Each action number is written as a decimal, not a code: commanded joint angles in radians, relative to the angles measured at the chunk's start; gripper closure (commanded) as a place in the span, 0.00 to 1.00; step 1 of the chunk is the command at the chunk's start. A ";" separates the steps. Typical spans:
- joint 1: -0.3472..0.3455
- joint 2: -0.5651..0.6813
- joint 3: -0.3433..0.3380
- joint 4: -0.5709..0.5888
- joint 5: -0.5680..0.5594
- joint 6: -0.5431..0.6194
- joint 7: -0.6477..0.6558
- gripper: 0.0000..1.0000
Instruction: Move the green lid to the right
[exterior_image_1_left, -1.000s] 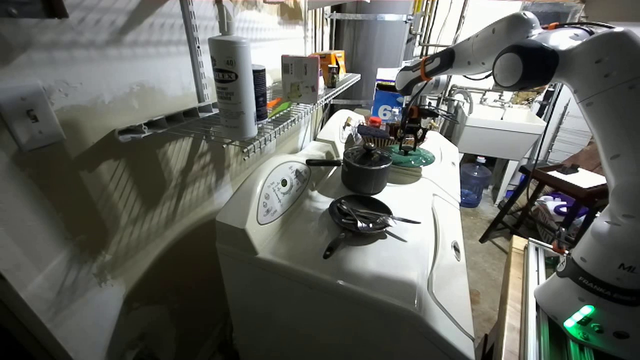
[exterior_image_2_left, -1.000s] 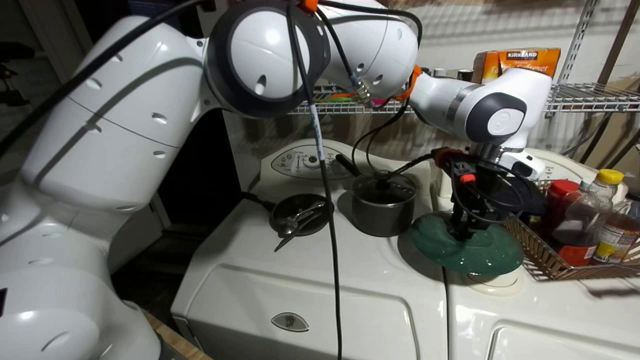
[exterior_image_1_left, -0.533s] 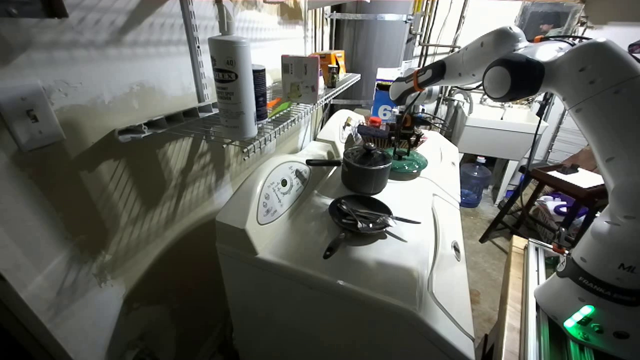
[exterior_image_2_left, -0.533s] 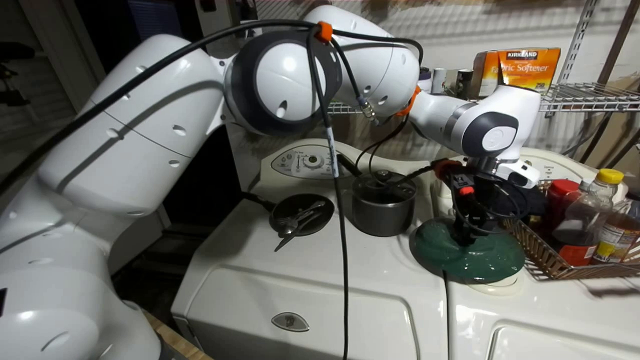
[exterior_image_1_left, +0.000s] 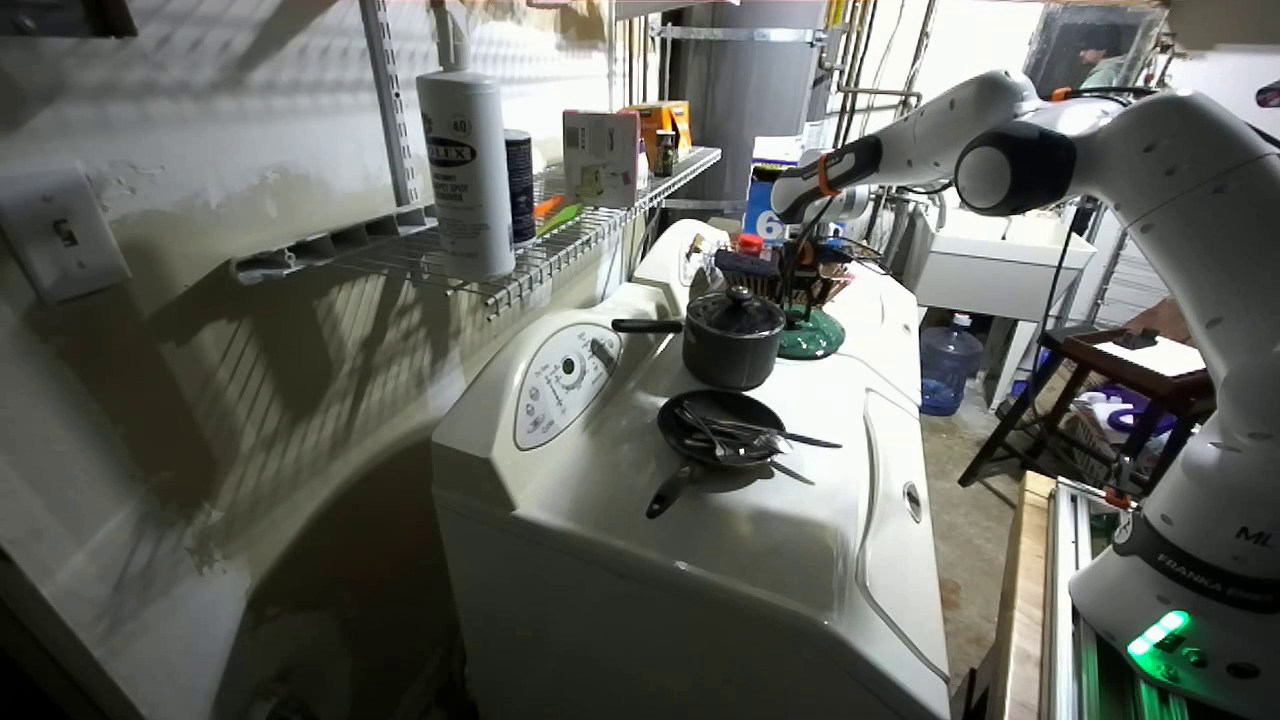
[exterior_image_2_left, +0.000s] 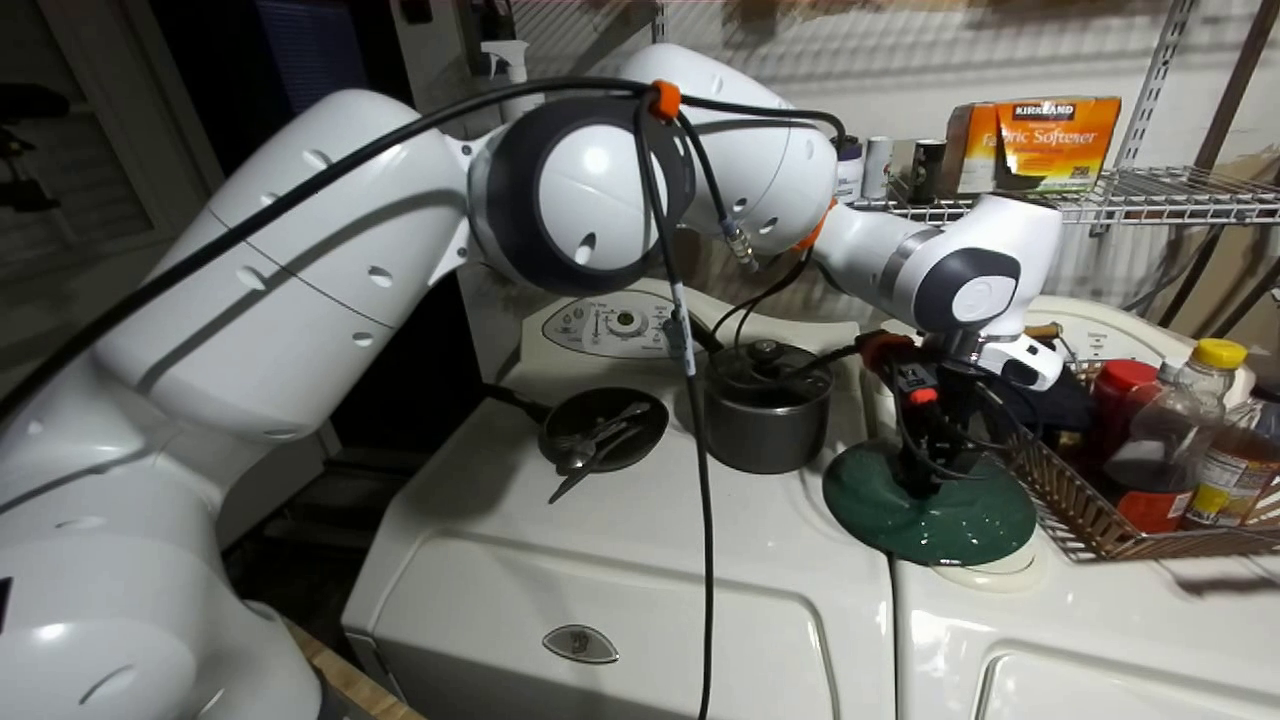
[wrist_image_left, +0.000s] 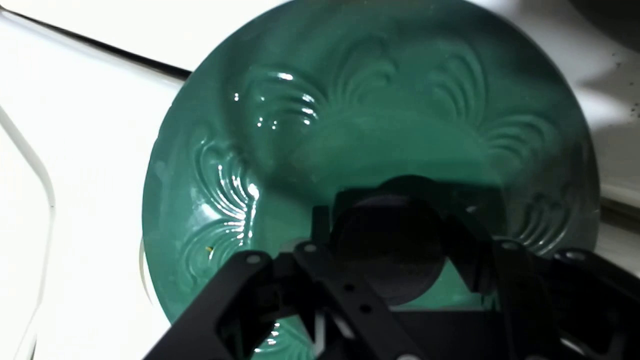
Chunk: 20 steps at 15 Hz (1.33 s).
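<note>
The green lid is a round teal-green disc with moulded leaf shapes. It is beside the black pot on the white machine tops, slightly tilted, and shows also in an exterior view and large in the wrist view. My gripper is over its centre. In the wrist view the fingers are shut on the lid's dark round knob, one finger on each side. I cannot tell whether the lid's underside touches the surface. The knob is hidden in both exterior views.
A small frying pan with cutlery stands beyond the pot. A wire basket with bottles stands close to the lid's other side. A wire shelf runs along the wall above. A black cable hangs from the arm.
The arm, gripper and lid have come down together. The lid has shifted a little toward the pot side and sits lower over the surface. The pot, pan and basket have not moved.
</note>
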 joint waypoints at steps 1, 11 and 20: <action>-0.019 -0.002 0.019 0.062 0.001 -0.020 -0.003 0.66; -0.001 -0.119 0.027 0.014 -0.009 -0.096 -0.125 0.00; 0.201 -0.473 0.004 -0.346 -0.290 -0.208 -0.327 0.00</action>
